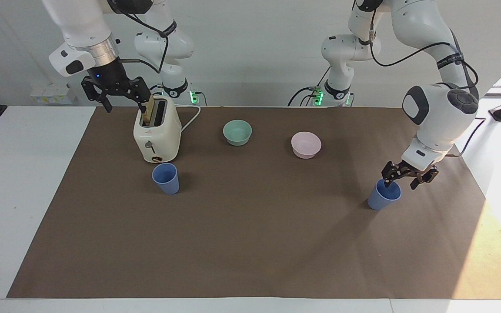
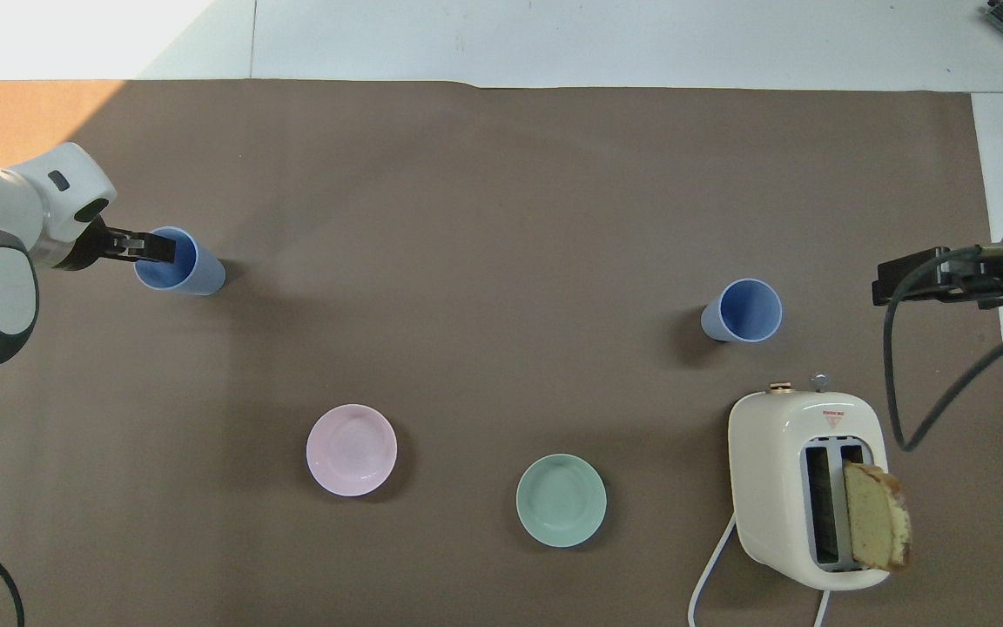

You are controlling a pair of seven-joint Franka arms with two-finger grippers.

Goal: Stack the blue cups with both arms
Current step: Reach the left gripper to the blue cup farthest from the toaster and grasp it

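Note:
Two blue cups stand upright on the brown mat. One blue cup (image 1: 383,196) (image 2: 192,268) is at the left arm's end. My left gripper (image 1: 402,184) (image 2: 158,250) is down at its rim on the side nearer the table's left edge, open, with one finger inside the cup and the other outside the wall. The other blue cup (image 1: 165,178) (image 2: 743,310) stands at the right arm's end, just farther from the robots than the toaster. My right gripper (image 1: 122,102) (image 2: 886,280) hangs open and empty in the air beside the toaster's top, and that arm waits.
A cream toaster (image 1: 157,134) (image 2: 780,470) holds a slice of bread (image 1: 148,111) (image 2: 876,527) in one slot, its cord trailing toward the robots. A teal bowl (image 1: 237,131) (image 2: 561,500) and a pink bowl (image 1: 306,144) (image 2: 352,449) sit between the arms' bases and the cups.

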